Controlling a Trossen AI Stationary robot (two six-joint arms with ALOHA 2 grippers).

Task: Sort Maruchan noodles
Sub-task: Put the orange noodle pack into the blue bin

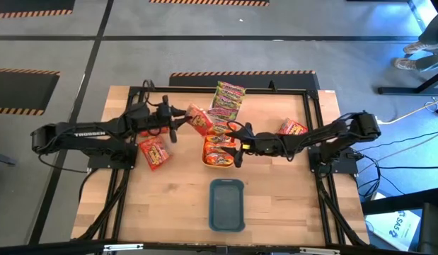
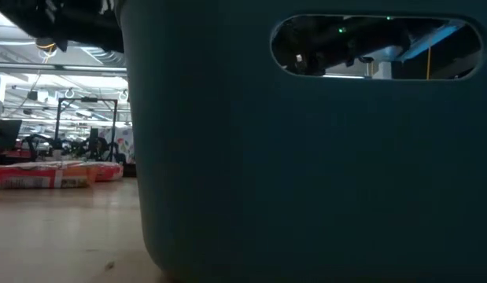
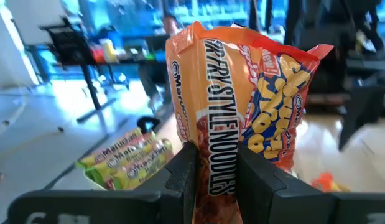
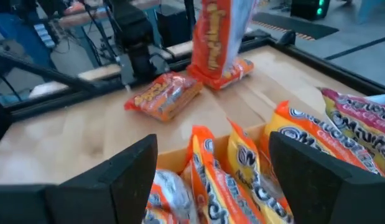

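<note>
Orange plastic is pinched between the fingers of the left gripper (image 3: pixel 211 180): an orange packet (image 3: pixel 211 106) is held up off the table, standing on end. The red seen in that grip is another face of the same packet. Below and past this gripper, several green-pink packets stand packed in a row.

Spread wide are the fingers of the right gripper (image 4: pixel 211 180), which hangs right over the orange tray (image 1: pixel 219 159). Orange packets (image 4: pixel 223 180) stand packed on edge in that tray, straight under the fingers. Beyond the tray, a red packet (image 4: pixel 164 93) lies on the wood near the left arm.

Pale wooden boards make up the table (image 1: pixel 169 205), which has a dark frame around it. Nearer the table's front edge than both grippers, a teal tray (image 1: pixel 226 204) stands by itself. The green-pink packets (image 1: pixel 228 99) stand at the far edge. Around the table, grey floor (image 1: pixel 63 42) with striped tape is seen, and a room with desks and lights lies behind.
</note>
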